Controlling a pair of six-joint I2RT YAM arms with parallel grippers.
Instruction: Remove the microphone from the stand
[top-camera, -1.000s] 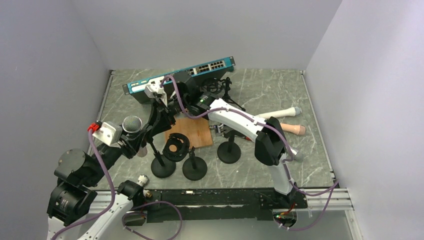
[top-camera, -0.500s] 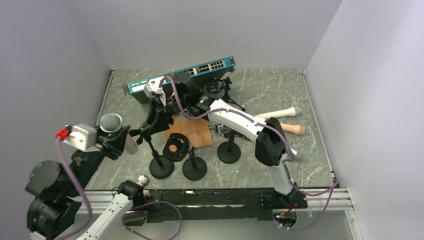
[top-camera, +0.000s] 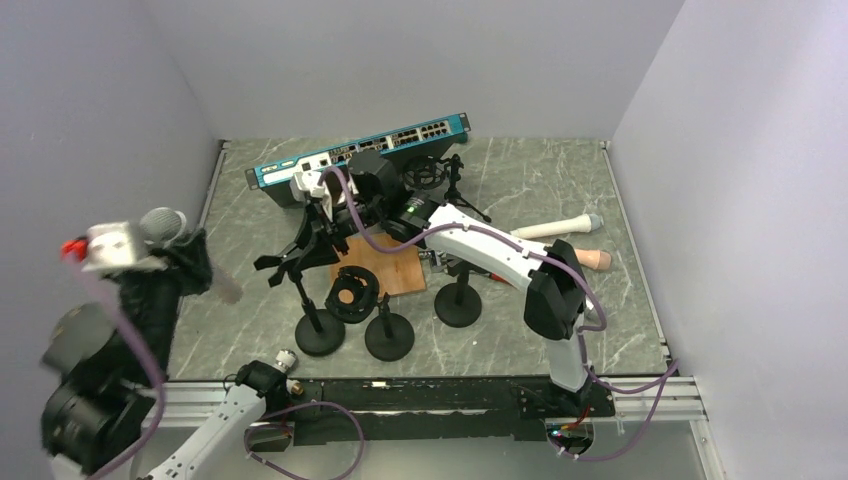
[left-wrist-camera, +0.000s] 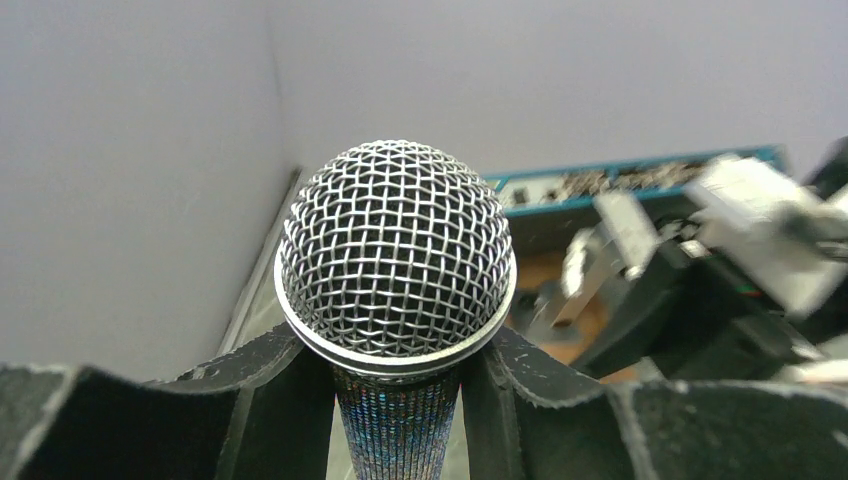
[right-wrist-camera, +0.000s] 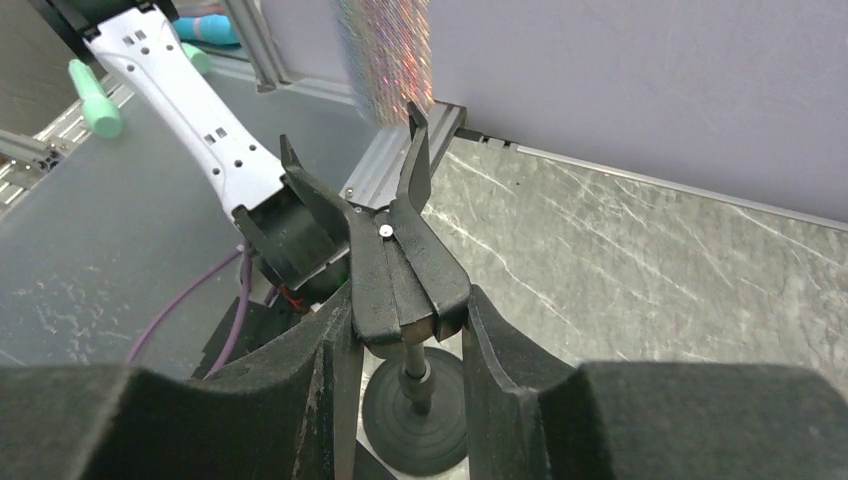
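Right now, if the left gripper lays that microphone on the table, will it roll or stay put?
It may well roll: the microphone has a round mesh head and round handle, and the table looks smooth. It would likely curve, the head being wider than the handle. It seems stiff, unbent in the left gripper.

The left arm (top-camera: 200, 448) and right arm (top-camera: 480, 243) have white shells, black joints and purple cables (top-camera: 632, 388); the right gripper (right-wrist-camera: 405, 320) is matte black.

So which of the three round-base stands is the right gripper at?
The leftmost stand: its empty clip sits between the right gripper's fingers. The middle stand and rightmost stand are untouched.
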